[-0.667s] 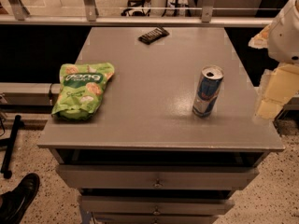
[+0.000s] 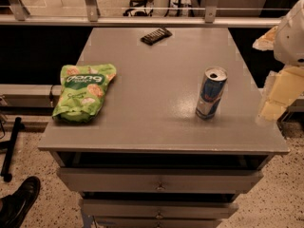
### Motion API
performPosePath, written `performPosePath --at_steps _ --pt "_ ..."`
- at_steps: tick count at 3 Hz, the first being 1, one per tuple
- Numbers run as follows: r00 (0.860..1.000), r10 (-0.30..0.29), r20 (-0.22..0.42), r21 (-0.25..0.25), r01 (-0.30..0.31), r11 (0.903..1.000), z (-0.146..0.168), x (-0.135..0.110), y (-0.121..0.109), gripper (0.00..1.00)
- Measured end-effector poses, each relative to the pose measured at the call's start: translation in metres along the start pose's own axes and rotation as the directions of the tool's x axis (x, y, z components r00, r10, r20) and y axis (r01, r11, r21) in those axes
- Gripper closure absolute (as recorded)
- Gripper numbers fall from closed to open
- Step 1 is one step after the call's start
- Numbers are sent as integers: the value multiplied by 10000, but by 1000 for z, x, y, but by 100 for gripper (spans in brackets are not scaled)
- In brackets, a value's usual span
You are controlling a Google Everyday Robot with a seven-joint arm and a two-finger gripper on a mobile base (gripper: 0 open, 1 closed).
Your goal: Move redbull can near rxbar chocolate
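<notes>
table (image 2: 156, 122): grey top with drawers (image 2: 159, 180) below it. It carries all three things, and much of the top between them is bare.
hand (image 2: 280, 96): the pale hand of the robot hangs at the right edge of the table, near the can but apart from it. It has hold of nothing. It is fully open.
green snack bag (image 2: 84, 91): lies flat near the left edge, well apart from the other two things.
redbull can (image 2: 211, 93): stands upright on the right half, toward the front, with its opened top showing.
rxbar chocolate (image 2: 156, 35): small dark bar, lying flat at the far edge, well apart from the can.
step in hand: I judge it is the approach to the can, with nothing grasped yet.
how to do it well: come level from the right and take the can around the middle of its body, not at the rim, so the tall slim can does not tip. Close gently, since thin metal may dent. Lift only a little, carry it toward the far edge, and set it upright just beside the bar, not on it.
</notes>
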State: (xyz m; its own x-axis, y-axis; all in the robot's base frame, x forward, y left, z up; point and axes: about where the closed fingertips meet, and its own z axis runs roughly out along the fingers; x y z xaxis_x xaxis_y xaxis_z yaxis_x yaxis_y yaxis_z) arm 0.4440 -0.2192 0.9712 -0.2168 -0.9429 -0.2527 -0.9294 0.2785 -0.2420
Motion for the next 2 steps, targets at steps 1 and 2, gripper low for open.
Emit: performPosePath --at_steps 1,2 --pt "9919 241 1248 -54 -236 9997 22 4 -14 0" --pt "9579 442 2837 -208 -400 9990 49 -7 -32 0"
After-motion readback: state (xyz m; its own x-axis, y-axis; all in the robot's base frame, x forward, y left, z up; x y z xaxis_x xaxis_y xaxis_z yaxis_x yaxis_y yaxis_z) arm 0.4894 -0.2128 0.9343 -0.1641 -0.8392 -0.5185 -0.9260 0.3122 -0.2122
